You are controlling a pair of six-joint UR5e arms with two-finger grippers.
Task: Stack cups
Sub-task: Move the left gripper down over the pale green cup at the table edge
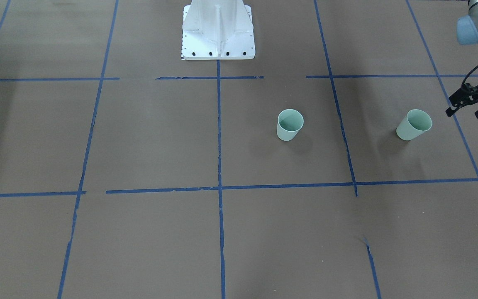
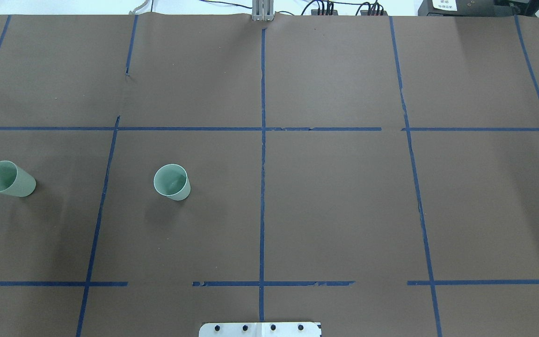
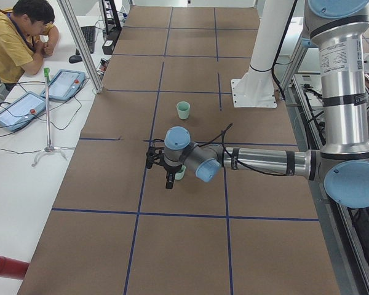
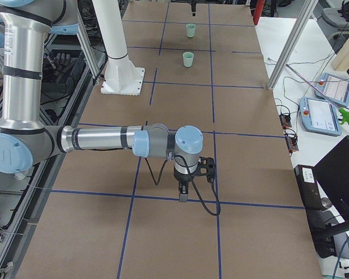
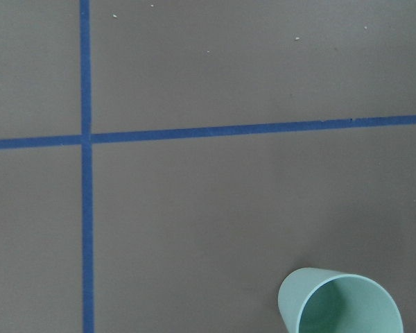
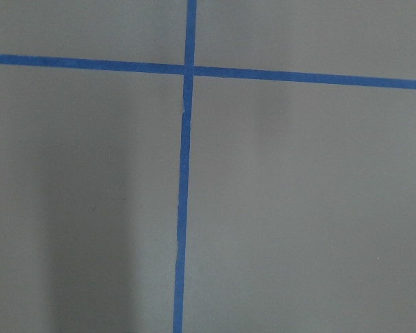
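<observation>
Two pale mint-green cups stand upright and apart on the brown table. The inner cup (image 1: 289, 124) (image 2: 172, 182) is near the centre line. The outer cup (image 1: 413, 124) (image 2: 10, 179) is toward my left end. My left gripper (image 1: 466, 111) hovers just outside the outer cup, its black fingers apart and empty. That cup's rim shows at the bottom of the left wrist view (image 5: 340, 309). My right gripper (image 4: 184, 196) hangs over bare table far from both cups. I cannot tell whether it is open or shut.
The white robot base (image 1: 218, 33) stands at the table's robot side. Blue tape lines (image 2: 262, 164) grid the brown cover. An operator (image 3: 21, 37) sits at a side bench with tablets (image 3: 61, 85) and a thin stand (image 3: 48, 117).
</observation>
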